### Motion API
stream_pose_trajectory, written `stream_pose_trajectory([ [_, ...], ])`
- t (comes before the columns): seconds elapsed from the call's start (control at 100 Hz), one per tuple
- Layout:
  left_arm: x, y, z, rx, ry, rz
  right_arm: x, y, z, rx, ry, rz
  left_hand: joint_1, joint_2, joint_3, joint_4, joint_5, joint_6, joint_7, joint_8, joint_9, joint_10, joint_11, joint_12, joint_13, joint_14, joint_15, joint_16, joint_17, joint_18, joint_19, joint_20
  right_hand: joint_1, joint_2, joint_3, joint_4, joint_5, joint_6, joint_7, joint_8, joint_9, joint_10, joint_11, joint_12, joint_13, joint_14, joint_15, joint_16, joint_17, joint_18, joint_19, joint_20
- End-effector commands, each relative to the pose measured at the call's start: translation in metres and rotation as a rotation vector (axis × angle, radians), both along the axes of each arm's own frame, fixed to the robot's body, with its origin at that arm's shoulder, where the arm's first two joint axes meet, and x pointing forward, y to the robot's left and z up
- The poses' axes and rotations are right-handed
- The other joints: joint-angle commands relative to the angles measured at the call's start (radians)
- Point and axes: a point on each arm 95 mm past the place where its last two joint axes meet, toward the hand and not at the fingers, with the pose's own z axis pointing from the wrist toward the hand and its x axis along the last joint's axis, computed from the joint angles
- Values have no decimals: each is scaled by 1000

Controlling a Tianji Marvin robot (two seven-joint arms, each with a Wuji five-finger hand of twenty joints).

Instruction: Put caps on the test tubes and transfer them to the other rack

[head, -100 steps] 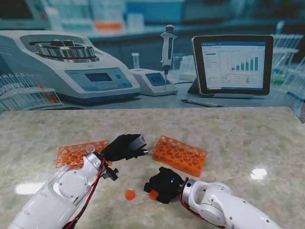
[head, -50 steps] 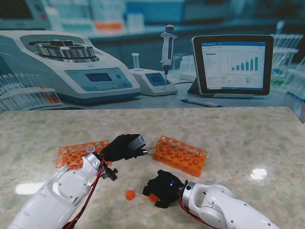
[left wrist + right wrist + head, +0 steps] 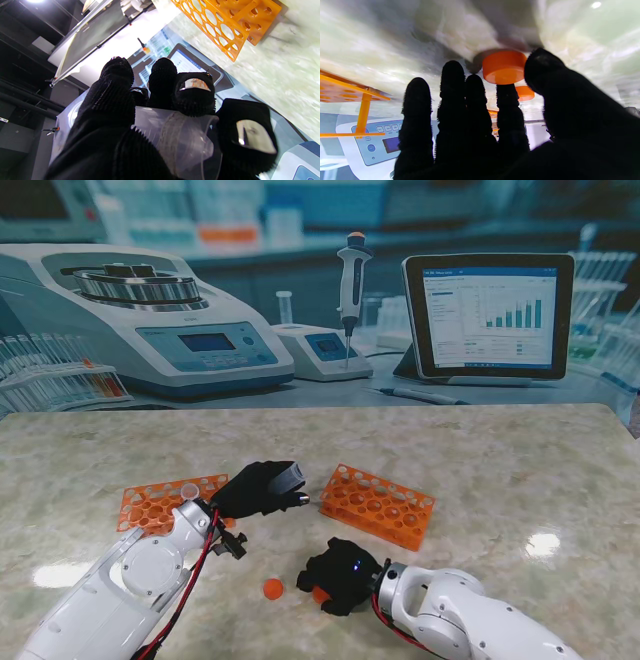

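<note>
Cap (image 3: 503,66) sits on table under right hand (image 3: 340,573), between thumb and forefinger, fingers apart, not clamped. Spare cap (image 3: 273,588) at its 9 o'clock. Left hand (image 3: 262,488) clamped on tube (image 3: 180,145), mouth toward 3 o'clock.

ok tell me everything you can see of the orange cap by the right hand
The orange cap is a short round disc of smooth, matte plastic, seemingly lying flat on the marble table. The right hand hovers over it, index finger and thumb either side; contact is unclear. From the stand it peeks out at the hand's left edge. A second cap lies to its left, apart.
</note>
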Motion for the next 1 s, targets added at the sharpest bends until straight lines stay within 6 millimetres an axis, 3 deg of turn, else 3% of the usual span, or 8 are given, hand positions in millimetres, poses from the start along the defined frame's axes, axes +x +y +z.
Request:
stream_pose_trajectory([
  [0.0,-1,0,1,2,0,-3,-4,-1,-9,-21,24,-6,13,40,35,24,0,-30,14,29,33,-31,18,7,84,-50,39,0,25,-153,190,17,43,3,23,1,20,-27,-1,-11,32,-18,6,5,37,-12,40,15,16,-11,28,16],
  [0.06,-1,0,1,2,0,-3,-4,-2,-9,-23,25,-9,14,41,35,25,0,-30,14,29,33,-31,18,7,84,-50,39,0,25,-153,190,17,69,-1,28,-27,13,-35,43,-46,43,-13,-5,78,46,-12,41,21,26,-13,33,10],
  [0.2,-1,0,1,2,-1,-2,-4,-3,-10,-24,23,-17,13,40,35,25,0,-31,14,29,33,-31,18,7,84,-50,39,1,25,-153,190,17,123,-15,43,-54,9,-57,110,-84,78,-16,-18,137,71,-16,50,28,51,-19,41,6],
  [0.27,-1,-1,1,2,-1,-3,-3,-3,-11,-21,20,-21,13,41,35,25,-1,-31,13,29,32,-32,18,7,84,-50,39,1,25,-153,190,17,158,-25,52,-67,11,-69,150,-109,102,-22,-25,151,88,-11,50,85,67,-21,44,2],
  [0.99,0,-1,1,1,-1,-1,7,-1,-16,9,31,-23,13,41,36,25,0,-32,13,30,32,-32,18,7,84,-50,39,1,25,-151,191,16,282,2,214,-52,138,-134,201,-140,249,-55,-41,154,201,-7,68,112,173,-34,50,-15],
])
